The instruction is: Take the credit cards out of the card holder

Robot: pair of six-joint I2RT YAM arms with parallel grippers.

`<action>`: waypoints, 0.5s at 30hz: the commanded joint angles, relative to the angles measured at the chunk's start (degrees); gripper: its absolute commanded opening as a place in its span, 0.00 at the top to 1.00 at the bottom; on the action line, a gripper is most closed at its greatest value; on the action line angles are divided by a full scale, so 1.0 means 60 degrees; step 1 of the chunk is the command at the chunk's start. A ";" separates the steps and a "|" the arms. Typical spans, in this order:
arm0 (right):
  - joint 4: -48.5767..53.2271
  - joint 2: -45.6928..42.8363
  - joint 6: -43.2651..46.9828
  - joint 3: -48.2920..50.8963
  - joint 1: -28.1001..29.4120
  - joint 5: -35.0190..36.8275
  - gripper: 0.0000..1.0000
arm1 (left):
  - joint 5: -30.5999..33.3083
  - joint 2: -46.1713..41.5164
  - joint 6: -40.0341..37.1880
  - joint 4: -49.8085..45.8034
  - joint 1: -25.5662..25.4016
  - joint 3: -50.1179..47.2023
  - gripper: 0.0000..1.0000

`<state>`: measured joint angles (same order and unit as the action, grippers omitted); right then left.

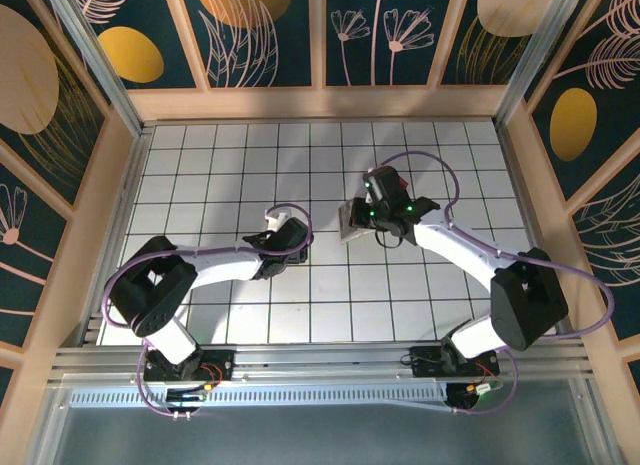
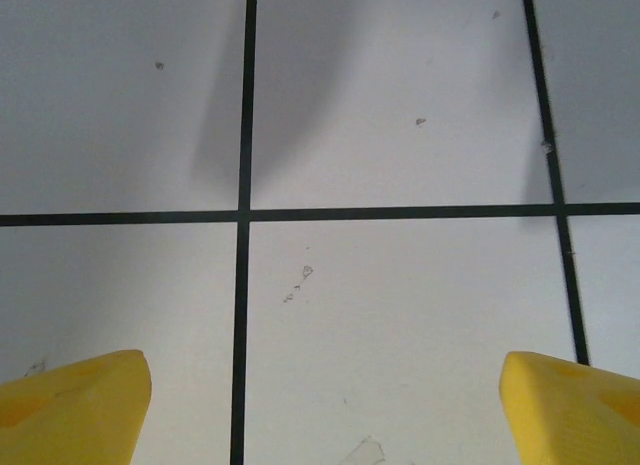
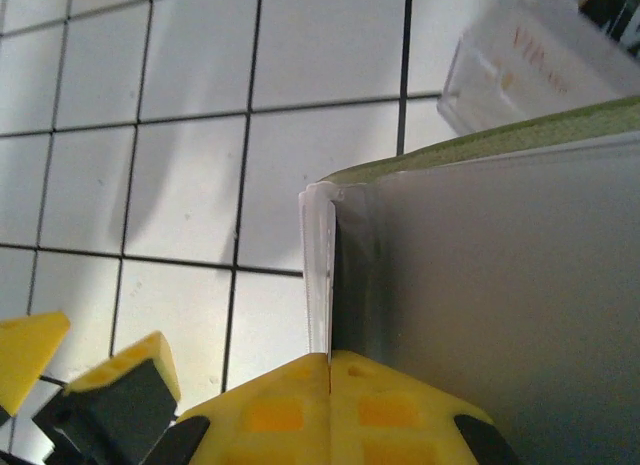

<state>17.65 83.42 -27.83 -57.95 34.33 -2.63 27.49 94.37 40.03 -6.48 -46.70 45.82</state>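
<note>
so the flat yellow-green folding card holder [image 3: 500,143] looks lifted and tilted above the white tiled table with dark grid lines [image 2: 400,315]. It hangs from the right gripper [image 3: 330,370], whose yellow fingers are pressed together on the thin clear plastic edge [image 3: 318,265] at the holder's open side, with its grey inner panel facing the wrist camera. The left gripper [image 2: 320,415] sits left of the card holder, well apart from it, fingers spread wide over bare tile with nothing between them. My read: one side holds it steady so the other can pull, and no card looks out yet. Just past the holder's green cover there's a clear pocket with reddish print [image 3: 525,65], maybe a sleeved card, can't tell for sure. To do this well I'd hold the holder firm without crushing the pockets, bring the left gripper to the holder's open edge, pinch a single card by its exposed lip and pull straight along the pocket, not sideways. That clear plastic looks floppy and slick, so such a thin pinch could slide off
</note>
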 commanded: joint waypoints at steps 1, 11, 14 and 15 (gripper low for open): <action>-0.0117 0.0134 0.0144 -0.0329 -0.0207 -0.0708 1.00 | -0.0076 -0.0413 -0.0095 -0.0308 0.0036 0.0322 0.09; -0.2268 0.0507 -0.1821 0.1090 0.0157 -0.2952 1.00 | -0.0157 -0.1182 0.0175 -0.1000 0.0022 0.0850 0.08; -0.2519 0.0861 -0.2044 0.1233 0.0438 -0.2985 1.00 | -0.0364 -0.1060 0.0100 -0.0936 0.0025 0.0874 0.07; -0.2613 0.0965 -0.2102 0.1262 0.0512 -0.3035 1.00 | -0.0437 -0.0998 0.0088 -0.0907 0.0030 0.0850 0.07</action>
<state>7.11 87.29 -37.06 -51.64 35.51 -17.93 26.39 88.12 40.71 -9.72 -46.70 49.84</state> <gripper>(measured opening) 0.048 0.930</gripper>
